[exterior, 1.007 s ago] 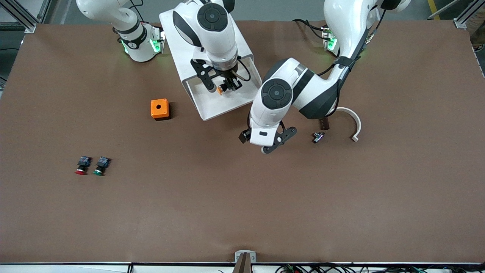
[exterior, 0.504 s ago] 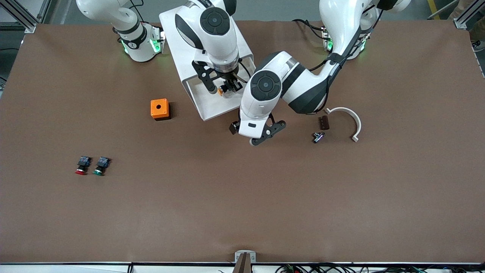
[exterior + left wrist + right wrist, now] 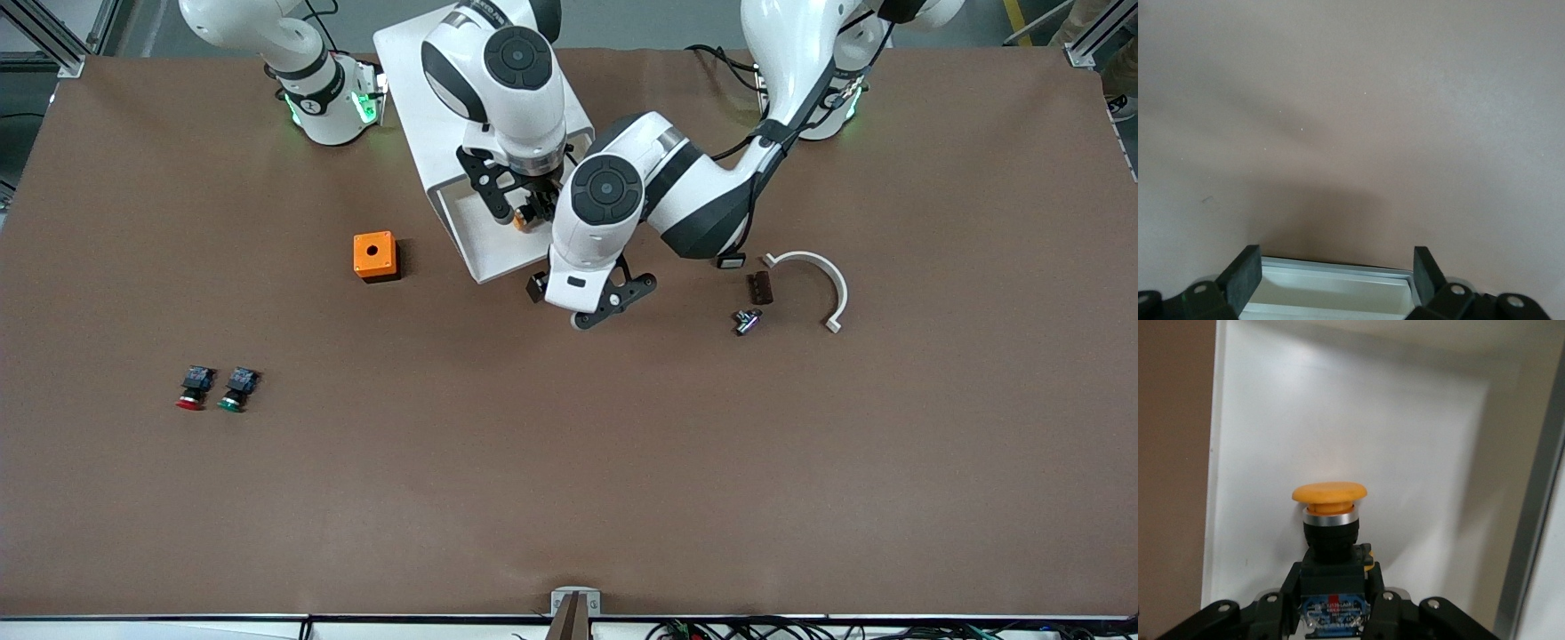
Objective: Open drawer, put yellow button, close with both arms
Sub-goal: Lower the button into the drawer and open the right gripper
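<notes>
Pinched by its black-and-blue body between shut right fingers over the drawer: yellow button, likely light, rigid, smooth-capped; left fingers spread wide, empty, at the drawer's front rim.

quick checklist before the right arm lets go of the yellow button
1. Top drawer pulled open: ok.
2. Right gripper shut on the yellow button: ok.
3. Button over the drawer's white tray, not the table: ok.
4. Tray under the button free of other parts: ok in the right wrist view.
5. Left gripper open at the drawer's front edge, clear of the drop spot: ok.
6. Button low enough to release: cannot tell.
</notes>
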